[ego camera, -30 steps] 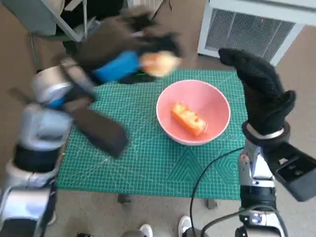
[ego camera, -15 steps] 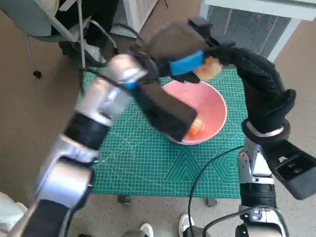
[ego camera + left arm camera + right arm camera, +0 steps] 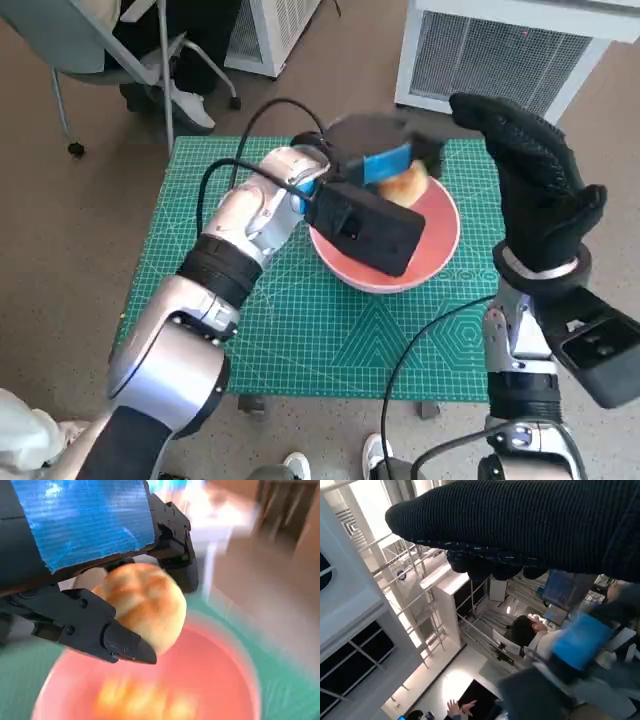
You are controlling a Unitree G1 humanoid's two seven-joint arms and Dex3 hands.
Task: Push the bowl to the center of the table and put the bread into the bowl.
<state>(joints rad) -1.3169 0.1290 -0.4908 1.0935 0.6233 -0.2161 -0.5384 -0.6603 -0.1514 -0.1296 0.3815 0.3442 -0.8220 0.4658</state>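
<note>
bowl (image 3: 440, 250) half hidden under left hand (image 3: 385, 160) gripping bread (image 3: 145, 605).

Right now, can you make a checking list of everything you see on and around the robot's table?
Surface: green cutting mat with a printed grid covers the table.
Job's things: pink bowl sits right of the mat's middle; round bread roll is held above it, not yet inside. An orange piece of food already lies in the bowl, blurred.
Clutter: nothing seen on the mat besides the bowl.
Hands: left hand grips the roll over the bowl; right hand is raised beside the bowl, holding nothing.
Cables: black cable crosses the mat's near right corner; another loops along the left arm.
Surroundings: white slatted unit, chair legs, a person's shoes on the floor.
</note>
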